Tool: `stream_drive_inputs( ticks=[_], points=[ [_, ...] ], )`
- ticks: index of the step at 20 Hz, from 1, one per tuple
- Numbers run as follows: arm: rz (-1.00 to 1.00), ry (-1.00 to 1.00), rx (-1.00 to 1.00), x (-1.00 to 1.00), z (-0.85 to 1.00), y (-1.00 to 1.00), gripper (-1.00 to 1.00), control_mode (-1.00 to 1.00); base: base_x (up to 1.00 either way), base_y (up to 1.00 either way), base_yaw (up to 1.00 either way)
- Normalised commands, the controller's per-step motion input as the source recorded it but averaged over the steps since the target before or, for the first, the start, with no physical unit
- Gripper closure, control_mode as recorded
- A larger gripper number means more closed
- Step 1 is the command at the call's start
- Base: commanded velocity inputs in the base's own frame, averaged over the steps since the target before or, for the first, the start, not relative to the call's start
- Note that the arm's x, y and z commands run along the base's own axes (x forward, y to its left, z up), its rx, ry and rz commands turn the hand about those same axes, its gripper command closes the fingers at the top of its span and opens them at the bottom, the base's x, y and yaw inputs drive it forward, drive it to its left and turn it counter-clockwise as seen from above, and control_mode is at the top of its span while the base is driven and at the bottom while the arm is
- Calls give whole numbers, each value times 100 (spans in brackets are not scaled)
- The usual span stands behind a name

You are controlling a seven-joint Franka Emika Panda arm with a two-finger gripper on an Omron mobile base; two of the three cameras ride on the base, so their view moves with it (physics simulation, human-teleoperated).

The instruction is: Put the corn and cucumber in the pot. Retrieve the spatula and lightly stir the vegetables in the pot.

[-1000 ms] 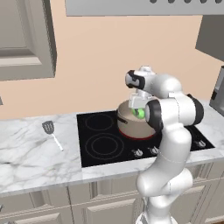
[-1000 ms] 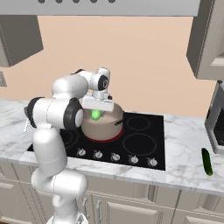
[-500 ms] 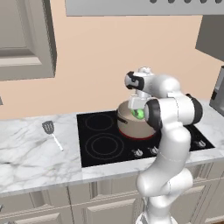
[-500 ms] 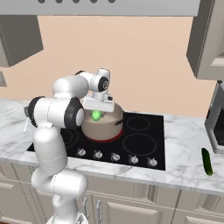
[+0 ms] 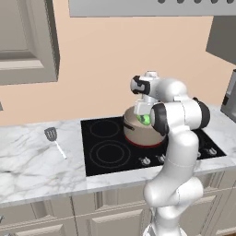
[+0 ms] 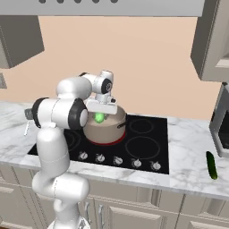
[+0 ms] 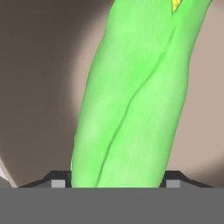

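i'm seeing one pot [image 5: 140, 131], one cucumber [image 6: 211, 165], one spatula [image 5: 54, 139]. my gripper [image 7: 117, 183] is holding one green-husked corn [image 7: 131, 96] inside the pot.

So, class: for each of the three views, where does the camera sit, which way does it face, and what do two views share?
Left base view: behind the arm's left, facing the pot and spatula; arm at right.
Right base view: behind its right, facing the cooktop and cucumber; arm at left.
Hand view: on the hand, facing the corn between the end effector fingertips.
Both base views share the pot.
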Motion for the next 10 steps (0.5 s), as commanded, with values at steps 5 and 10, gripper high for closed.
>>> stream_drive_inputs(
  ticks=[5, 10],
  points=[
    [0, 0, 0, 0, 0, 0, -100, -100, 0, 0, 0],
    [0, 0, 0, 0, 0, 0, -100, -100, 0, 0, 0]
  ],
)
